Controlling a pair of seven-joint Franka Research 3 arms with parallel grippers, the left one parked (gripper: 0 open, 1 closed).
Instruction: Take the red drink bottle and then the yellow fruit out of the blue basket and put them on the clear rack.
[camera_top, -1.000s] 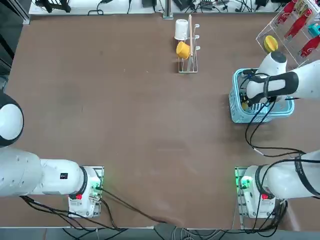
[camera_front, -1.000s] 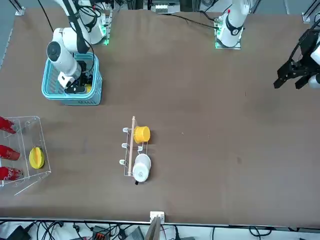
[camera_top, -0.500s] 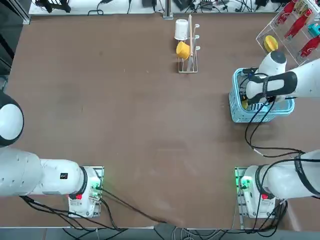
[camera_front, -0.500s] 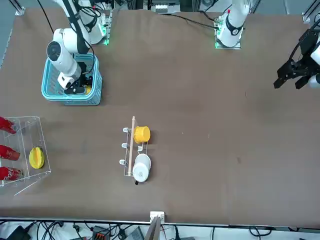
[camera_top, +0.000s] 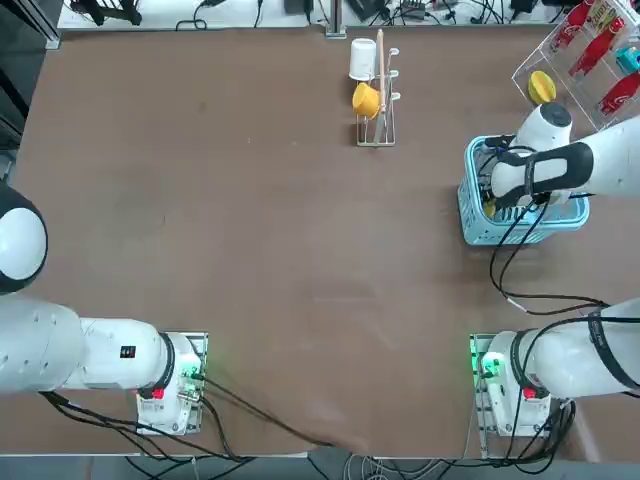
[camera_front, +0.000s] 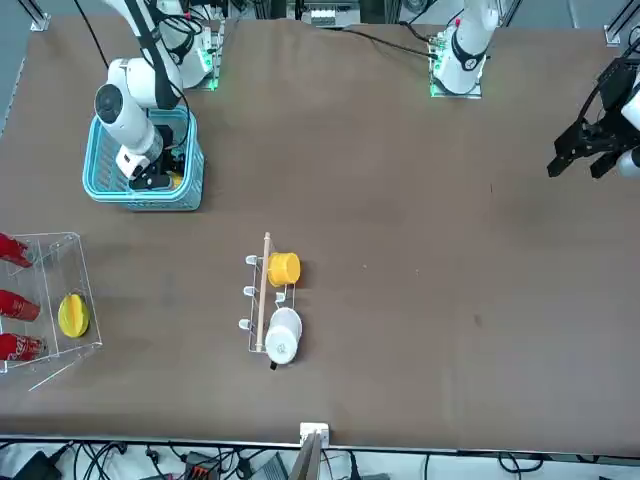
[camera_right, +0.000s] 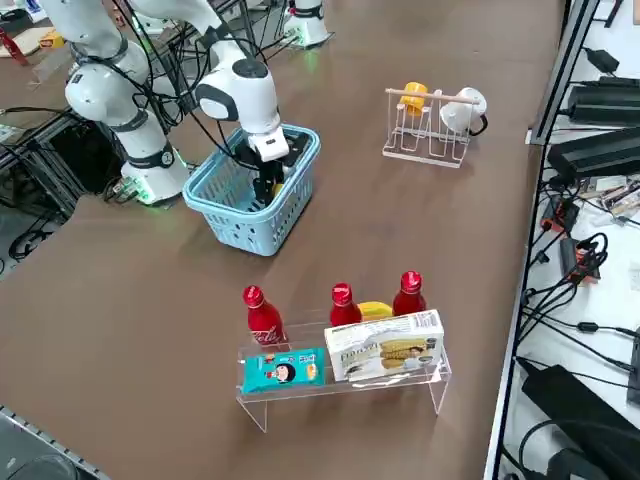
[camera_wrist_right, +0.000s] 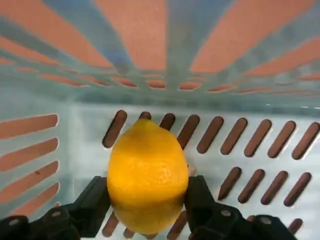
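The right gripper (camera_wrist_right: 146, 200) is down inside the blue basket (camera_top: 470, 215), at the right side of the top view. Its two black fingers (camera_wrist_right: 95, 202) squeeze the yellow fruit (camera_wrist_right: 146, 175) from both sides, low in the wrist picture. The fruit sits right between them, by the basket's slotted wall.

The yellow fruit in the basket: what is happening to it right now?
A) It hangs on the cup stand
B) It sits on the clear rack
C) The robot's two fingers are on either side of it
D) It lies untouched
C: the right gripper, down inside the blue basket, has a finger against each side of the yellow fruit.
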